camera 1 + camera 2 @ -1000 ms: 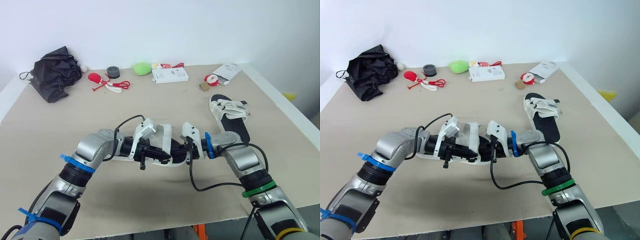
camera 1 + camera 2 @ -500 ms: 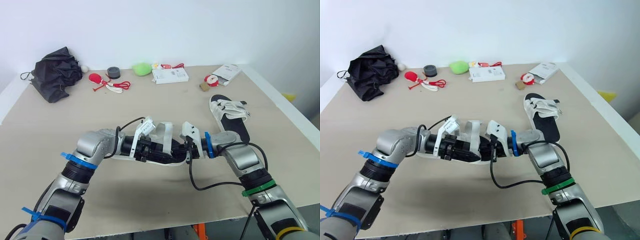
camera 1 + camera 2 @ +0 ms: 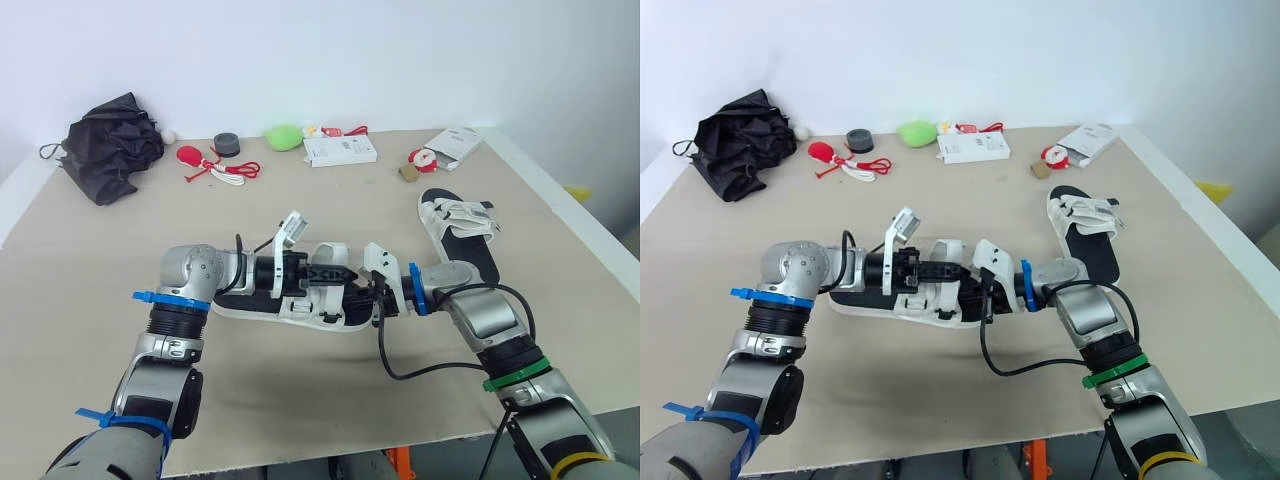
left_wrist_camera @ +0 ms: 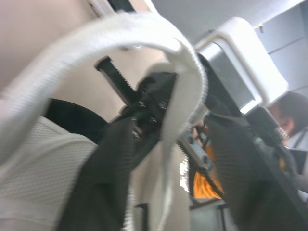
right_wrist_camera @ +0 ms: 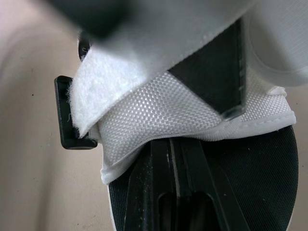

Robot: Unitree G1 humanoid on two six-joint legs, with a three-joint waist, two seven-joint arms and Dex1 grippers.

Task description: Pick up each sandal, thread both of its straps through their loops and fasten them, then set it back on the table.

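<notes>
The black-soled sandal with white woven straps (image 3: pixel 250 302) lies on the beige worktop (image 3: pixel 300 400). Its long axis runs from the robot's left to its right, so it lies straight between the two arms. The left tool (image 3: pixel 318 278) reaches along the sole from the left end, and the right tool (image 3: pixel 362 298) meets it from the right end. Both are at the strap part in the middle of the sandal, very near to each other.

In the left wrist view the white strap (image 4: pixel 96 43) arches over the tool, and one band of it goes down between the two dark fingers (image 4: pixel 103 187). These stand apart and do not seem to pinch it. The right wrist view looks at the fuzzy white strap end (image 5: pixel 125 82), which is folded over the mesh upper. The small black plastic loop (image 5: pixel 65 120) is just beside it, at the edge of the sandal. The right tool is shut (it sits very close against the sole).

The coming move probably turns on this: the strap is at the left tool, the loop is nearer to the right one, and the strap must travel across the sandal's width, not along its length. The second sandal of the same kind (image 3: pixel 458 232) lies well apart, further right and back.
</notes>
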